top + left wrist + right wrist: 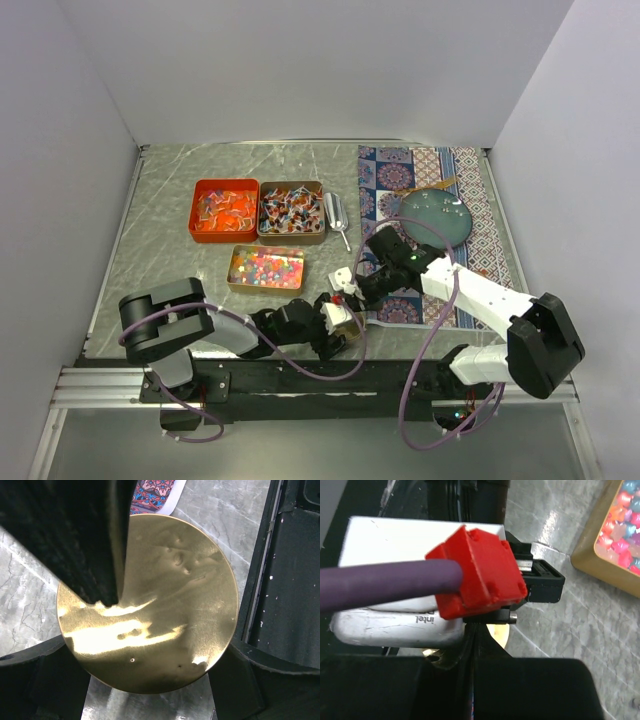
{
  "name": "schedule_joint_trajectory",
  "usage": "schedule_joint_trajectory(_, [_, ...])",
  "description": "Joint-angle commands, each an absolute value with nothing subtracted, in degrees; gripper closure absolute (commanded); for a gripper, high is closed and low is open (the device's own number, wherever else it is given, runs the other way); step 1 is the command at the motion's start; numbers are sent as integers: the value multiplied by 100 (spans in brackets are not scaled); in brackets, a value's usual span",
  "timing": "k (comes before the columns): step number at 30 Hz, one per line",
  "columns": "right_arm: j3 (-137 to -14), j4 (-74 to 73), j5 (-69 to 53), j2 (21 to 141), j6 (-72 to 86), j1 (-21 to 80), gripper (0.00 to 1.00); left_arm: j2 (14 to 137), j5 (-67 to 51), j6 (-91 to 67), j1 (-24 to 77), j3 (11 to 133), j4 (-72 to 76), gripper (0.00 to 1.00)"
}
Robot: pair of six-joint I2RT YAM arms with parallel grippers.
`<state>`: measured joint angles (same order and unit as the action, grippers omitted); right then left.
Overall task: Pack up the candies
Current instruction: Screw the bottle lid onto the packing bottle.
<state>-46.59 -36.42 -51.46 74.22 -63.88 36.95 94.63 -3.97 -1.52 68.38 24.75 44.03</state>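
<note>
We see the left gripper (338, 322) low near the front edge of the table (160, 240); its fingers (45, 680) are spread wide, one on each side of a round gold thing (165, 605), and both touch its rim, so it grips that thing btwn them.

The right gripper (472, 652) is pressed tight together, no gap btwn its two sides; it comes in from the right and meets the left one. In the left wrist cam its dark tip sits on the shiny gold face; we can't tell if it pinches anything. In its own cam we see only a bit of gold past the tip, and the other arm's cam w/ a red plug (477, 572) and a purple cable (385, 582).

The candies (265, 268) are not in either gripper; they lie in three trays farther back on the table, well apart from both grippers. Orange ones fill the orange tray (194, 210); red, white and blue ones fill the brown tray (291, 240) just beside it; bead-like ones in many colours fill the tan tray (266, 288) in front.

A silver scoop (337, 215) lies right of the brown tray; a teal plate (430, 222) sits on a patterned mat (390, 175).
</note>
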Motion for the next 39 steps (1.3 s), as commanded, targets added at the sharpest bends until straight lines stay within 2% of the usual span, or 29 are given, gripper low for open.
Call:
schedule_joint_trajectory(1, [-4667,-3761,-4738,7479,-6634,3753,100,9633,-457,-255,6724,2338,3428,99])
schedule_joint_trajectory(10, [-4711,-4298,-3779,8218,-7313,3946,100,9650,-422,-255,6645,2338,3437,99])
schedule_joint_trajectory(15, [-4842,-4253,-3981,7832,-6892,3815,100,9685,-431,-237,6644,2373,3410,99])
schedule_joint_trajectory(18, [-5211,-4272,-4131,7218,-6514,3210,100,9773,-474,-229,6645,2408,3384,99])
schedule_joint_trajectory(19, [-5308,-4228,-4174,6885,-6400,3043,78,9791,-501,-220,6636,2408,3392,99])
schedule_joint_trajectory(22, [-5502,-4087,-4411,6374,-6152,2497,30,9835,-527,-220,6636,2434,3410,99])
schedule_joint_trajectory(23, [-5485,-4365,-4551,6276,-6605,2470,24,9835,-501,-220,6644,2435,3410,99])
schedule_joint_trajectory(25, [-5310,-4692,-4745,6083,-7212,2461,16,9817,-518,-194,6636,2426,3419,99])
schedule_joint_trajectory(30, [-4808,-5773,-5298,6283,-9454,2470,8,9852,-492,-185,6636,2426,3410,99])
schedule_joint_trajectory(31, [-4773,-5774,-5361,6502,-9570,2531,0,9853,-518,-176,6636,2434,3393,99])
schedule_joint_trajectory(39, [-5220,-5616,-5563,7707,-10098,2900,0,9861,-580,-141,6644,2452,3340,99])
